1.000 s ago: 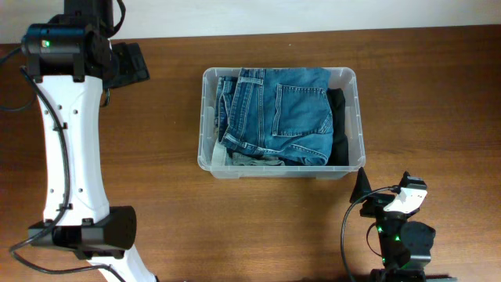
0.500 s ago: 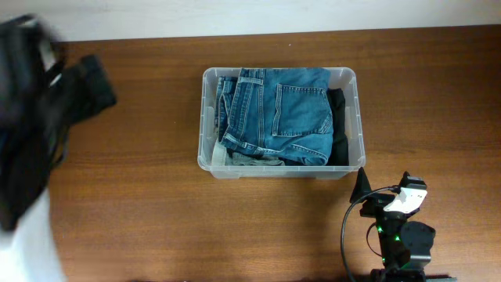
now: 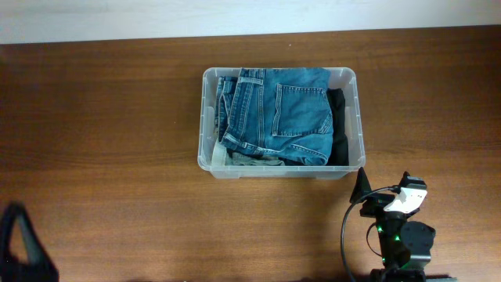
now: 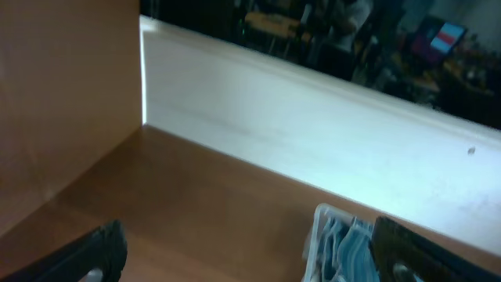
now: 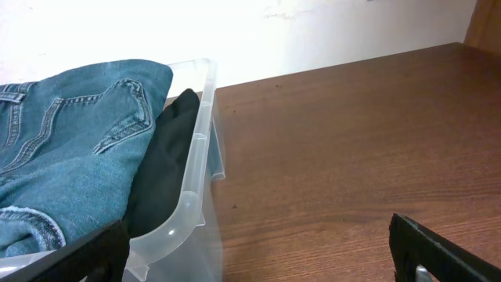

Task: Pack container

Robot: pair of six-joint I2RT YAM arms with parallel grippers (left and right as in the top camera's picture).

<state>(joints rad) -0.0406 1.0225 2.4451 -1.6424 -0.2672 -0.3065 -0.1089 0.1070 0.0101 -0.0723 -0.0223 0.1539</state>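
Two claws stand spread wide and grasp nothing. The left gripper [image 4: 249, 235] shows as a dark blur at the overhead view's 7 o'clock corner, and the right gripper [image 5: 257, 235] sits at 5 o'clock from the clear rectangular plastic container [image 3: 297, 171]. That bin rests mid-way across the brown wooden table [image 3: 117, 117], a little toward 12 o'clock. Folded blue denim jeans [image 3: 278, 113] lie on top inside it, with a black garment [image 3: 339, 129] along its 3 o'clock wall and a grey cloth [image 3: 249, 160] at its 6 o'clock edge.

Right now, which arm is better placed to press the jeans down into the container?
Right, probably. The right gripper sits open just off the near right corner of the container, the jeans close in its wrist view. The left gripper, also open, is far off to the left.
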